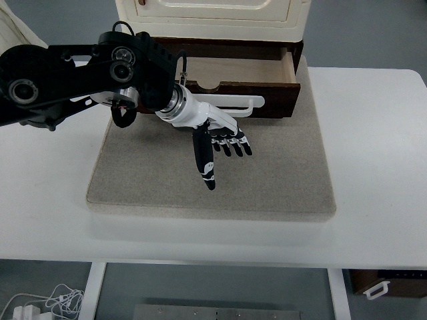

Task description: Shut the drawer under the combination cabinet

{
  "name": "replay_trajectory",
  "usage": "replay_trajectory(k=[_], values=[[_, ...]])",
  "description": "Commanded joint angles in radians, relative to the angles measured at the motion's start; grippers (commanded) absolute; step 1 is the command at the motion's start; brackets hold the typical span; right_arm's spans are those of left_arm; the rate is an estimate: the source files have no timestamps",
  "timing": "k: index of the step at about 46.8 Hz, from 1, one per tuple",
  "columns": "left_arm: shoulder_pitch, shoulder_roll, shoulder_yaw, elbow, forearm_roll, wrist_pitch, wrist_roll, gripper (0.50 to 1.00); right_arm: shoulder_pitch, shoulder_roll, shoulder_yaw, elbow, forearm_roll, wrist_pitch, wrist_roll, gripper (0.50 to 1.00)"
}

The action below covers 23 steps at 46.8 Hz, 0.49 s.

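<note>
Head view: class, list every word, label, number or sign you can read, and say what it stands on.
None can be read.
The cabinet and its open drawer carry no print.
The left hand shows only white patches on its fingers, no letters.
The mat and table are blank.

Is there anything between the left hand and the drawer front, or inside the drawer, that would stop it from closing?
Nothing visible. The left hand hangs open over the mat, just in front of the drawer and its white handle, with no object between them. The part of the drawer interior that shows is empty.
</note>
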<state>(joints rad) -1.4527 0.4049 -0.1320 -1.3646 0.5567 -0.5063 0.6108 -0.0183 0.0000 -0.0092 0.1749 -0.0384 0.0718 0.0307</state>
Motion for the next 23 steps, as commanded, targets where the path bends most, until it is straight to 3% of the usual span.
replay_trajectory(k=[1,23], values=[[0.000,0.002,0.000,0.013,0.000,0.000,0.000,0.999,0.000,0.000,0.000,0.000,0.000,0.000,0.000,0.952],[-0.005,0.002,-0.008,0.091,0.000,-0.001,0.000,0.999,0.000,0.000,0.000,0.000,0.000,0.000,0.000,0.952]])
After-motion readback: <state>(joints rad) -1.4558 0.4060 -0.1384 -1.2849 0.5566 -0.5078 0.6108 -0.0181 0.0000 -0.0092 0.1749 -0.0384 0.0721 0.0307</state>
